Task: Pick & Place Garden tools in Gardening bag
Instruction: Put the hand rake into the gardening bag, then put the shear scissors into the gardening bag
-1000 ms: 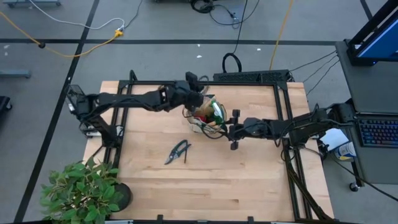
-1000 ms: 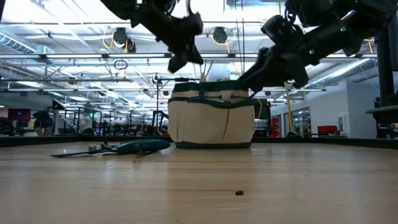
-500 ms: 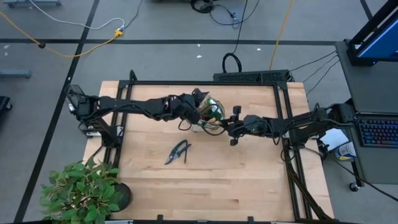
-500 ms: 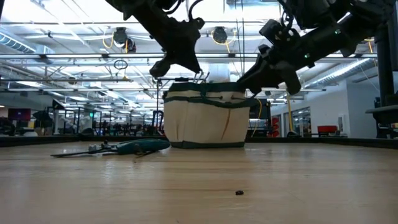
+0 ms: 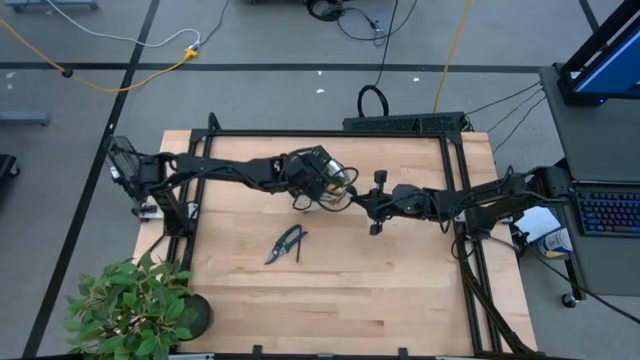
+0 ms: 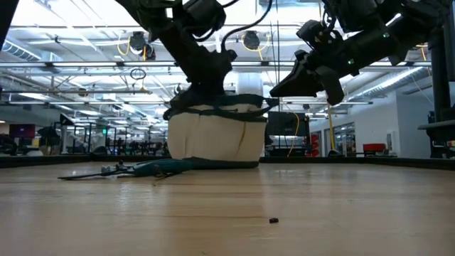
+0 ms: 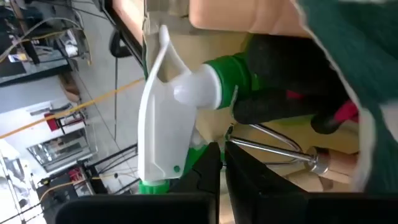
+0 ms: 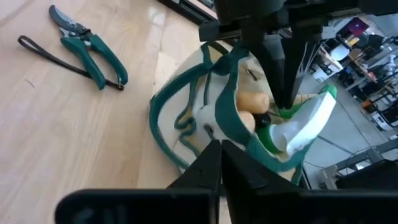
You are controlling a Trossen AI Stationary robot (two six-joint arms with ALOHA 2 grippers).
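left claw (image 5: pixel 318 178): down in the mouth of the gardening bag (image 6: pixel 213 135), fingers pressed together | right claw (image 5: pixel 352 200): clenched on the bag's trim | bag: near the counter's (image 5: pixel 400 280) far edge, holding spray bottle (image 8: pixel 298 124) and wooden handles | pruning shears (image 5: pixel 285 243): mid-counter

Light wooden table (image 5: pixel 400 280), black frame along its edges. Gardening bag (image 6: pixel 213 139) sat on it toward the far middle. Pruning shears (image 5: pixel 287 243), teal-handled with a dark wrist loop, lay flat nearer the front, apart from the bag. A small dark speck (image 6: pixel 272 220) rested on the boards near the front.
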